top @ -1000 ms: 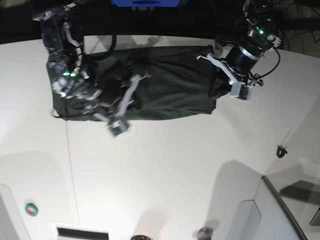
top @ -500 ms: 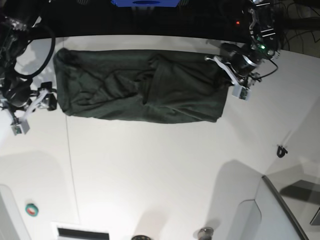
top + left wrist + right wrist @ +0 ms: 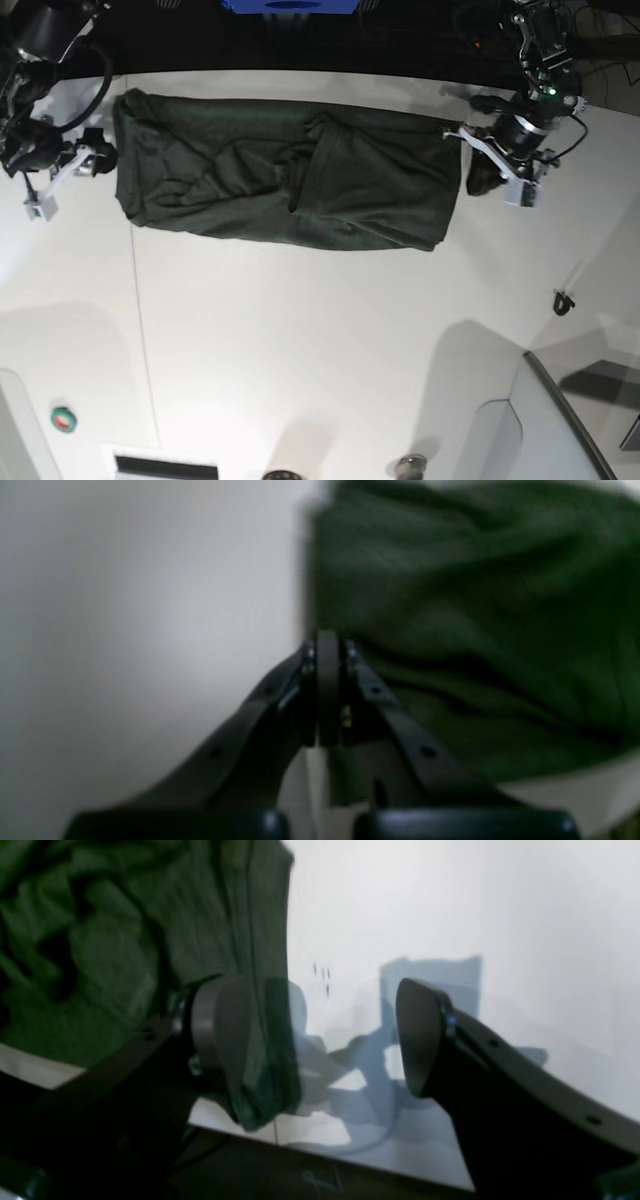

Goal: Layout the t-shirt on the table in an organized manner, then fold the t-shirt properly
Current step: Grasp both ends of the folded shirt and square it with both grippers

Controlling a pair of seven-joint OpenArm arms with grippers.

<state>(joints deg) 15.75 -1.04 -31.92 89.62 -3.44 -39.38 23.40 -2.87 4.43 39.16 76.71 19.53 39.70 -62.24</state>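
Here, near edge: a green-and-red knob (image 3: 63, 419) sits at 7 o'clock in the base view, a vent slot (image 3: 165, 466) beside it at the bottom edge, and a grey panel (image 3: 570, 420) at 5 o'clock.
Table: the table (image 3: 320, 330) is white and bare across the whole near half; a thin dark seam (image 3: 140, 330) runs front to back on its 9 o'clock side.
Small item: a little dark clip-like object (image 3: 563, 301) lies at 3 o'clock, well apart from the cloth; what it is cannot be told.
T-shirt: the t-shirt (image 3: 290, 180) lies as a long dark green band across the far half of the table, from 10 o'clock to 2 o'clock, with wrinkles and a raised fold near its middle.
Left gripper: the left gripper (image 3: 327, 652) is pressed fully closed at the shirt's 2 o'clock end; the left wrist view shows its tips meeting right at the cloth's edge, too blurred to tell whether fabric is pinched between them.
Right gripper: the right gripper (image 3: 320, 1040) stands spread wide with nothing between its jaws, just beside the shirt's 10 o'clock end; the hem shows past one pad (image 3: 220, 1030).
Far edge: a blue object (image 3: 290, 6) sits at 12 o'clock beyond the table, against a dark background.
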